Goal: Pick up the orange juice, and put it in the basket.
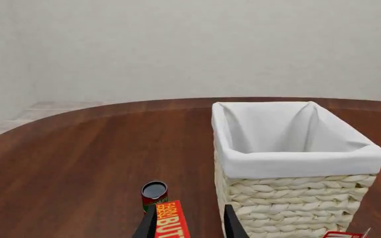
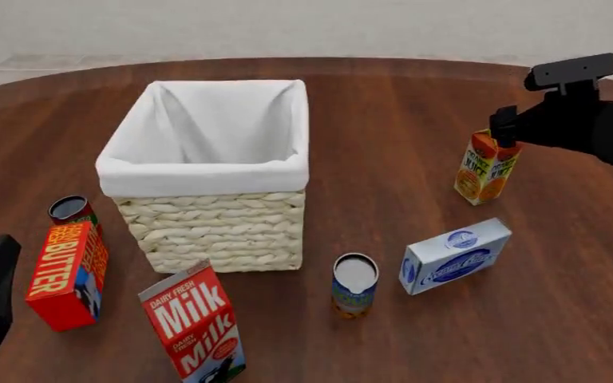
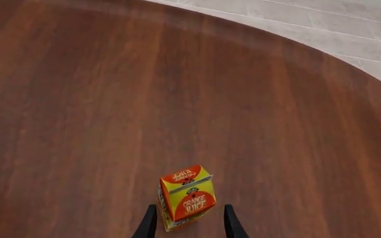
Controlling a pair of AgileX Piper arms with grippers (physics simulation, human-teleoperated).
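Still upright outside the basket (image 2: 211, 171): orange juice (image 2: 487, 167).

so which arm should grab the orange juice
Right. The right gripper is already open, its fingertips straddling the orange juice. The left gripper sits across the table by the butter box, beyond the basket.

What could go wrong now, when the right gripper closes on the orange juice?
The orange juice stands upright, only partly between the open right gripper fingers, so a shallow or off-centre grip could tip or twist it. Later, the carry must clear the basket rim, which stands taller than the carton.
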